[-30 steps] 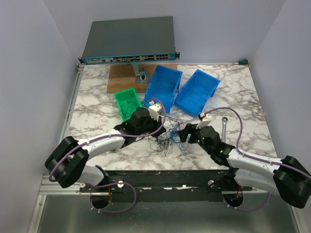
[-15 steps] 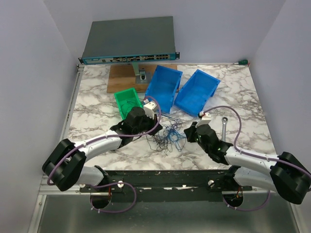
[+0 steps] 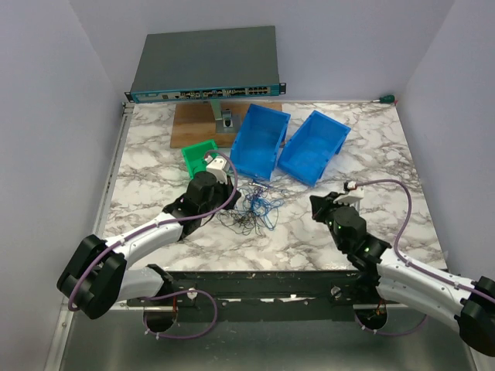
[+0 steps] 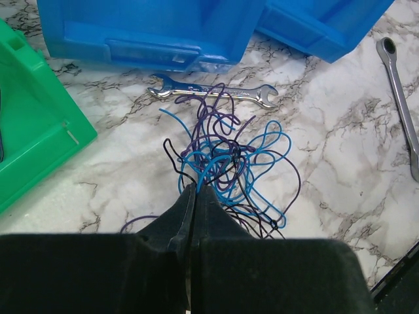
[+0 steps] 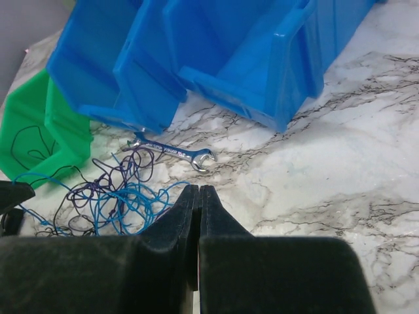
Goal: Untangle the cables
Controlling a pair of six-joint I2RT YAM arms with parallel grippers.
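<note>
The cables (image 3: 254, 207) are a loose scribble of thin blue, purple and black wires on the marble table, just in front of the left blue bin. In the left wrist view the cables (image 4: 229, 163) spread out right ahead of my left gripper (image 4: 196, 188), which is shut on a blue strand at its tips. From above, the left gripper (image 3: 226, 205) sits at the tangle's left edge. My right gripper (image 3: 316, 202) is shut with nothing visible between its fingers and stands apart, to the right of the tangle. In the right wrist view the cables (image 5: 111, 196) lie left of the right gripper (image 5: 198, 190).
Two blue bins (image 3: 259, 139) (image 3: 313, 147) lie tipped behind the tangle. A green bin (image 3: 197, 158) at the left holds a dark wire. A short silver wrench (image 4: 213, 93) lies between bins and tangle, a longer wrench (image 4: 399, 85) to the right. A network switch (image 3: 205, 66) and wooden board (image 3: 193, 124) sit at the back.
The right gripper shut and drew back to the right, away from the tangle. The left arm moved left and slightly forward, dragging the tangle with it toward the blue bin.
</note>
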